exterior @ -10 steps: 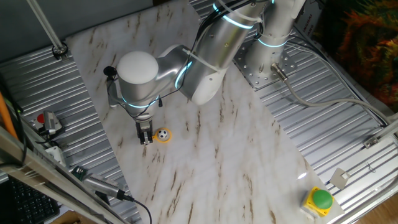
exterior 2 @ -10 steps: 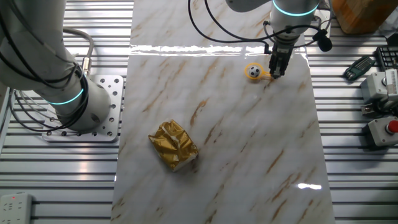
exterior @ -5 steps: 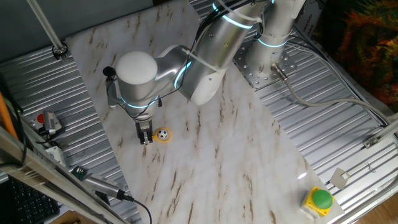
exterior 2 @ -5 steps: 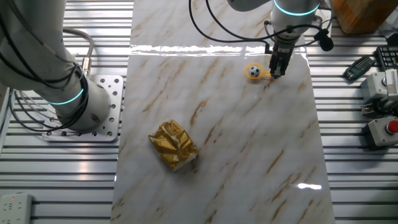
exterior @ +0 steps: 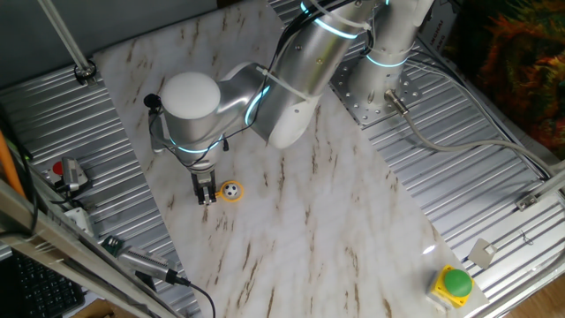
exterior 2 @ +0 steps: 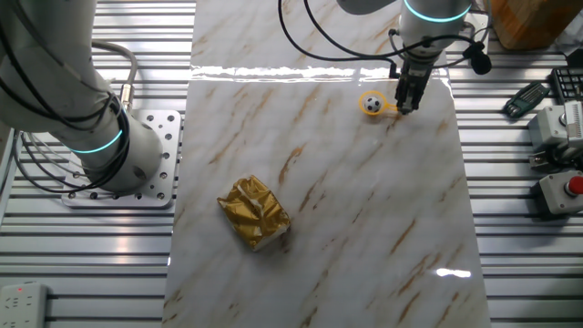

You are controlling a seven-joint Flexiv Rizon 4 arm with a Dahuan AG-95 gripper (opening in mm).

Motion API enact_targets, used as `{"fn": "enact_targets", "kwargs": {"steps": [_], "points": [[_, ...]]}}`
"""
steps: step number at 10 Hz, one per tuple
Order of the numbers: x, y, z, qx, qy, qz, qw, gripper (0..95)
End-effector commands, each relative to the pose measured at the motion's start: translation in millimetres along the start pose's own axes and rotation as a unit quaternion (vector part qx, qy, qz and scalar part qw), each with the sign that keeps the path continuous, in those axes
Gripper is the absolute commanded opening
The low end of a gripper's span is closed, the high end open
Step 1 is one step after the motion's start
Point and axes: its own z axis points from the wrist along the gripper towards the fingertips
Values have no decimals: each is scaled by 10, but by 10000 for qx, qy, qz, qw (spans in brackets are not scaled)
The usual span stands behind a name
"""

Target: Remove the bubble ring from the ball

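Note:
The bubble ring point(exterior: 235, 195) is an orange-yellow hoop lying flat on the marble table around the ball point(exterior: 230, 189), a tiny white ball with black patches. In the other fixed view the ring point(exterior 2: 363, 98) and the ball point(exterior 2: 371, 105) lie near the table's far right side. My gripper point(exterior: 207, 199) points straight down at the ring's short handle point(exterior 2: 390, 109), right beside the ball. Its fingers point(exterior 2: 402, 102) stand close together and appear shut on the handle, with the tips at table level. The arm's wrist hides part of the gripper from above.
A crumpled gold foil packet point(exterior 2: 254, 212) lies mid-table, well away from the ring. The marble sheet's edge point(exterior 2: 453, 118) is just right of the gripper. A red-button box point(exterior 2: 557, 191) and a remote point(exterior 2: 526, 98) lie on the ribbed metal beyond it. A green button point(exterior: 455, 283) sits at the other corner.
The wrist has shifted very slightly; the gripper tips, the ring and the ball stay in nearly the same place.

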Motion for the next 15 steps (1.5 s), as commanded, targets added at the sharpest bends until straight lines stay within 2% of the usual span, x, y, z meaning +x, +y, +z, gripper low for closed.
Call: {"fn": "enact_targets", "kwargs": {"steps": [1,11,15], "points": [[0,4,-1,3,10,-2,10000,0],[-6,2,-70,5,85,-7,10000,0],[-14,1,-195,-20,143,-7,9999,0]]}}
